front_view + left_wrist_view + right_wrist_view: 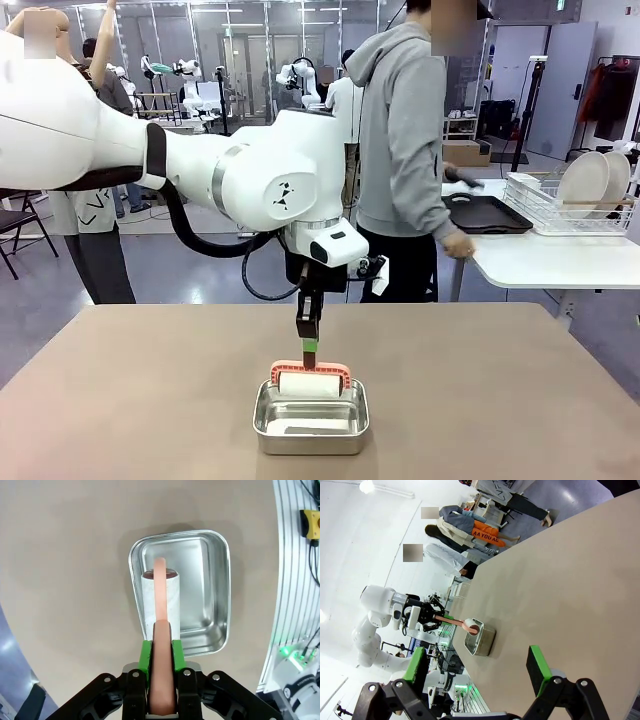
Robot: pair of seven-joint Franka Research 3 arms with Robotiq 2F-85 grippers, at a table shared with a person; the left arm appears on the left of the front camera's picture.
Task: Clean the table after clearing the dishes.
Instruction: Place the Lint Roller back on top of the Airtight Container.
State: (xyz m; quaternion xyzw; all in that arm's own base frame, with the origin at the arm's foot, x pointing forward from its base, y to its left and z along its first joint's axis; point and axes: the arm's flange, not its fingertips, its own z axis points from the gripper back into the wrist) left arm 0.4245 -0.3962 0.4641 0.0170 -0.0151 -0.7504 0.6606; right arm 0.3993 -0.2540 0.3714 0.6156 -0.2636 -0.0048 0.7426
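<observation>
Gripping a pink-handled roller over the steel pan, left pincer; right pincer wide; no legible labels.

Bare table all round, open passage either side; steel pan with roller near the front edge, sole obstacle

Table: matte taupe top, smooth, no glare. Steel pan: polished metal, reflective walls, brushed-looking floor. Roller: white sleeve, papery or cloth-like, matte; its handle looks like smooth salmon-pink plastic, slight sheen. Left gripper: black plastic-looking body with matte green pads. Arm shells: glossy white plastic. Side-table tray: dark, semi-matte. Rack plates: glossy white.
</observation>
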